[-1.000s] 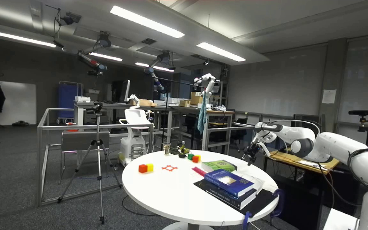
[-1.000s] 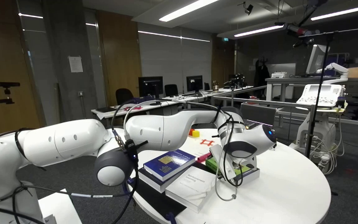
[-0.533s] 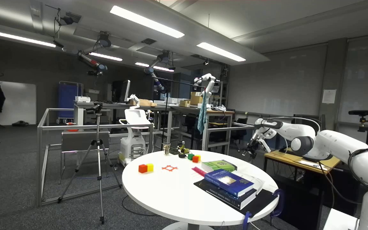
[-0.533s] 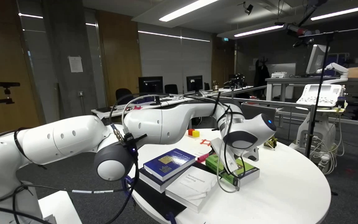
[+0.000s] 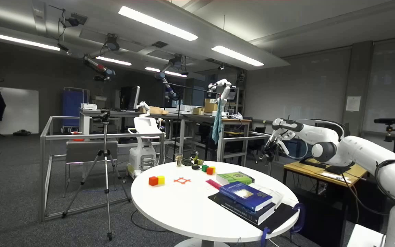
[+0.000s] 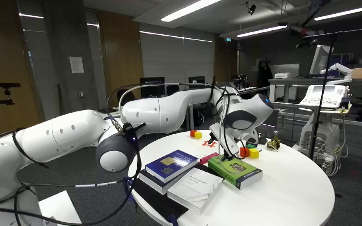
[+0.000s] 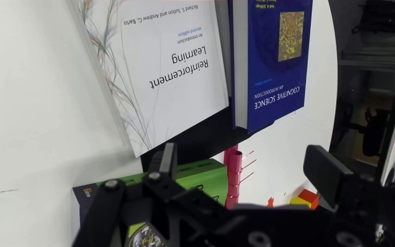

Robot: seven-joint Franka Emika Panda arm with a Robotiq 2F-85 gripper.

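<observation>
My gripper (image 7: 246,161) is open with nothing between its fingers, raised above the round white table; it also shows in an exterior view (image 5: 265,156). Nearest below it is a green book (image 6: 236,169), partly covered by the gripper in the wrist view. A white book titled Reinforcement Learning (image 7: 180,65) lies beside a blue Cognitive Science book (image 7: 276,68), which rests on a dark book (image 5: 242,209). Next to the green book lies a pink ribbed tube-like piece (image 7: 234,175). Red and yellow cubes (image 6: 195,134) stand farther off, near an orange hash-shaped piece (image 5: 182,180).
A second red cube (image 6: 244,152) and yellow cube (image 6: 254,153) stand by a green cube (image 5: 204,168). A golden object (image 6: 273,143) and a clear cup (image 5: 178,160) are near the far edge. A black sheet (image 6: 159,197) lies under the books, with blue clamps (image 5: 299,218) at the table edge.
The arm and gripper have risen away from the table, uncovering the green book and the cubes behind it in an exterior view. The books and cubes have stayed put. The gripper remains open.
</observation>
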